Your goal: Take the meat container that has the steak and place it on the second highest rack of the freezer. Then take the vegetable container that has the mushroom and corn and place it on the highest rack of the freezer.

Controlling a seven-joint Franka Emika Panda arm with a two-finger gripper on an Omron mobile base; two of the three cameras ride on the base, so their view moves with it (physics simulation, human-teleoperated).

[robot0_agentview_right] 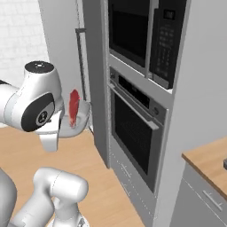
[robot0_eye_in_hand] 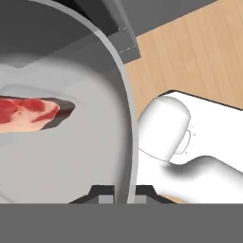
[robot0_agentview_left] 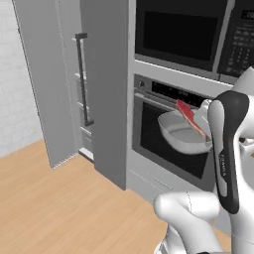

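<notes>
A pale grey meat container [robot0_agentview_left: 179, 135] hangs tilted in front of the oven, with the red steak [robot0_agentview_left: 188, 115] leaning against its inner wall. In the hand view my gripper [robot0_eye_in_hand: 121, 192] is shut on the container's rim [robot0_eye_in_hand: 126, 118], and the steak [robot0_eye_in_hand: 29, 111] lies inside to the left. From the right base view the container [robot0_agentview_right: 80, 120] and steak [robot0_agentview_right: 73, 106] sit just beyond my forearm. The freezer [robot0_agentview_left: 85, 130] stands to the left with its door [robot0_agentview_left: 39, 84] swung open, and a few rack edges show in the gap. The vegetable container is out of view.
A built-in oven [robot0_agentview_left: 166, 144] sits right behind the held container, with a microwave [robot0_agentview_left: 181, 30] above it. A tall grey panel [robot0_agentview_left: 106, 89] stands between oven and freezer opening. Wooden floor [robot0_agentview_left: 54, 203] spreads to the left. A counter corner [robot0_agentview_right: 208, 159] lies at the right.
</notes>
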